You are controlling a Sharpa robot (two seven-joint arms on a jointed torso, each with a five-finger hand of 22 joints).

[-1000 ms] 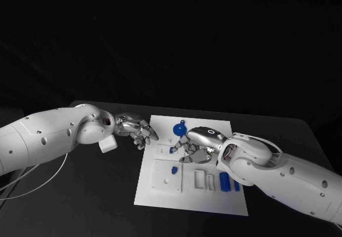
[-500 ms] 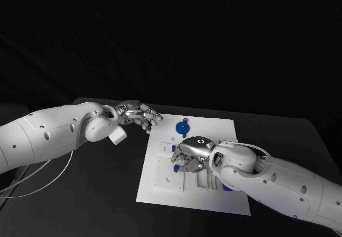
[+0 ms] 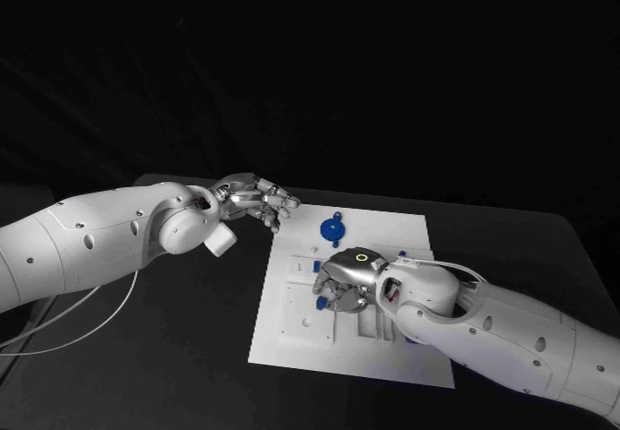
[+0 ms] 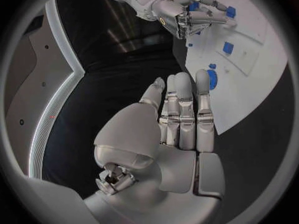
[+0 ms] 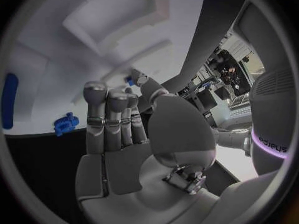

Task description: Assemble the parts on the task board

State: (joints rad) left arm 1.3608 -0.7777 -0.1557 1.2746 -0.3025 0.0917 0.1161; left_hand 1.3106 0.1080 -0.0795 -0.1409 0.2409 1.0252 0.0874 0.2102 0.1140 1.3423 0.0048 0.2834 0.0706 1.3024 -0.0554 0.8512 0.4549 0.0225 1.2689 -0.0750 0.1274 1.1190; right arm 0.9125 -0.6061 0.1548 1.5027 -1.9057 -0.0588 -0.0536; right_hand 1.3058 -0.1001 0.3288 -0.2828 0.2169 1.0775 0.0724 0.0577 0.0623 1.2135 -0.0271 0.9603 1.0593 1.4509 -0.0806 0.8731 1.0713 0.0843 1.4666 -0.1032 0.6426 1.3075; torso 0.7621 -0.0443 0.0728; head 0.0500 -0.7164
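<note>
Bench [image 3: 155, 358]: black, carrying the task board at its middle.

Task board [image 3: 291, 345]: white rectangular plate with raised white blocks and slots, lying flat between the two arms.

Left robot hand [image 3: 252, 204]: silver, raised above the bench just beyond the board's far left corner. Fingers [image 4: 187, 109] extended side by side, thumb apart; nothing in its grasp.

Right robot hand [image 3: 342, 282]: silver, palm down over the middle of the board, fingers reaching onto the slotted area. Whether it grips anything cannot be told; its thumb and index fingertips show beside the small blue part in the head view. A small blue part [image 5: 130, 79] shows at the thumb tip in the right wrist view, contact uncertain.

Round blue part [image 3: 328, 231]: near the board's far edge, between the two hands.

Small blue part [image 3: 316, 305]: on the board, just beside the right hand's fingers.
</note>
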